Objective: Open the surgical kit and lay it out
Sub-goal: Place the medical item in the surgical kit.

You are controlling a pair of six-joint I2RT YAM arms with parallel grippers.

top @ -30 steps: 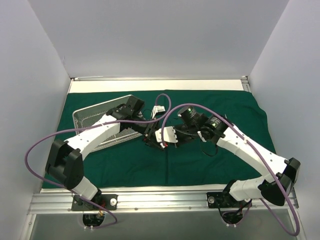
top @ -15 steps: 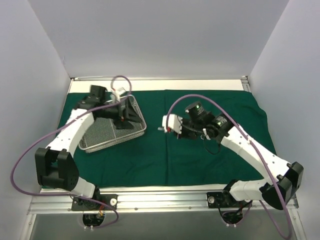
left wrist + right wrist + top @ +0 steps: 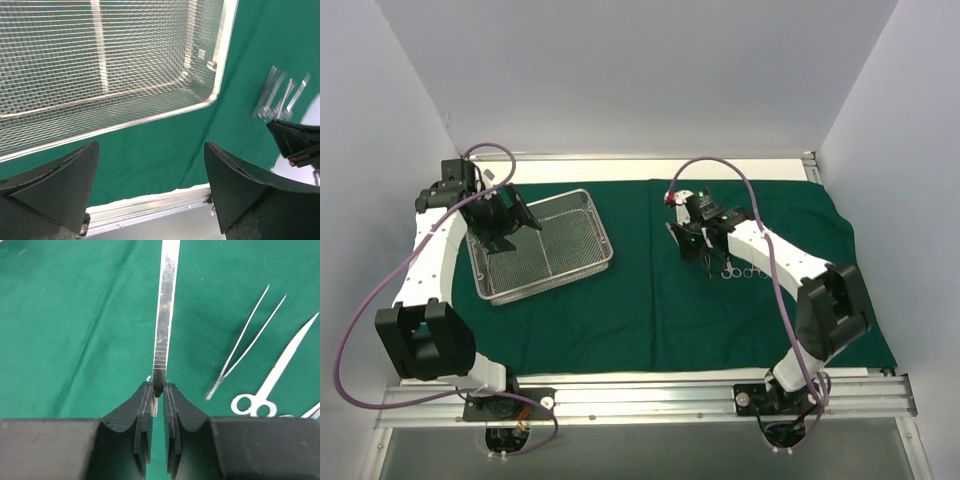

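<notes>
The dark green cloth [image 3: 620, 310] lies spread flat over the table. The silver wire-mesh tray [image 3: 582, 196] sits on its left part and looks empty; its rim also shows in the left wrist view [image 3: 220, 75]. My left gripper [image 3: 525, 222] hovers over the tray's left side, open with nothing between its fingers [image 3: 150, 200]. My right gripper [image 3: 693, 245] is shut on a flat steel scalpel handle, its tip low over the cloth. Beside it lie slim tweezers [image 3: 247, 337] and a ring-handled instrument [image 3: 280, 372]. From above, these instruments [image 3: 730, 268] form a short row.
White walls close in the table on three sides. An aluminium rail [image 3: 640, 395] runs along the near edge, where the arm bases sit. A purple cable [image 3: 360, 320] loops out from the left arm. Bare cloth [image 3: 640, 230] lies between the tray and the instruments.
My left arm swung from the table's middle back to the far left over the tray, and its jaws opened. My right gripper carried the scalpel handle back and right, to beside the laid-out instruments.
</notes>
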